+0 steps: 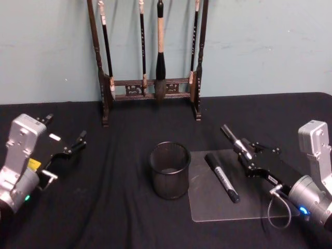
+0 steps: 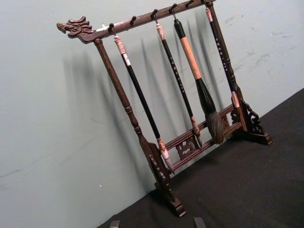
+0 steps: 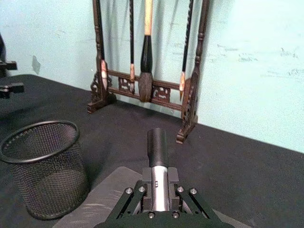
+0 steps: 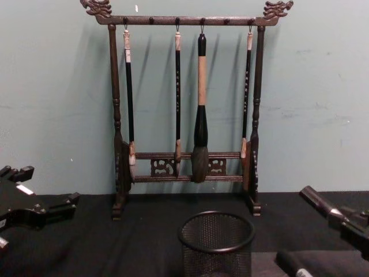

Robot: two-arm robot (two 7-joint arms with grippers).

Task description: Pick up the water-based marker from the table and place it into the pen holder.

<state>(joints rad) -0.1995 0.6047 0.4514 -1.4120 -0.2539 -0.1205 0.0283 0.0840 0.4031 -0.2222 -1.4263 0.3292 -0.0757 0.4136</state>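
Currently the right gripper (image 1: 249, 158) sits over the right side of the table (image 1: 119, 218), its fingers clamped on the water-based marker (image 1: 232, 137). The marker's dark cap end sticks out ahead of the fingers, towards the back wall. In the chest view the marker (image 4: 317, 203) slants upward, tip higher than the grip point. The right wrist view confirms the clamp: the silver barrel is seated between the fingers of the right gripper (image 3: 159, 199), and the black end of the marker (image 3: 156, 147) projects forward.

The pen holder (image 1: 168, 181) stands upright near the table's middle, to the left of the held marker and clearly apart from it. No pen is visible inside it. Its mesh wall (image 3: 45, 175) shows close by in the right wrist view, and its rim (image 4: 216, 231) in the chest view.

A translucent mat (image 1: 207, 205) lies just right of the holder. A second marker (image 1: 222, 177) rests flat on it, between the holder and the right gripper and touching neither. The chest view catches one end of it (image 4: 288, 262).

The left gripper (image 1: 66, 126) hangs over the left side of the table, fingers spread apart and holding nothing, well away from the holder.

A brush rack (image 1: 150, 82) with hanging brushes stands at the back edge against the wall.
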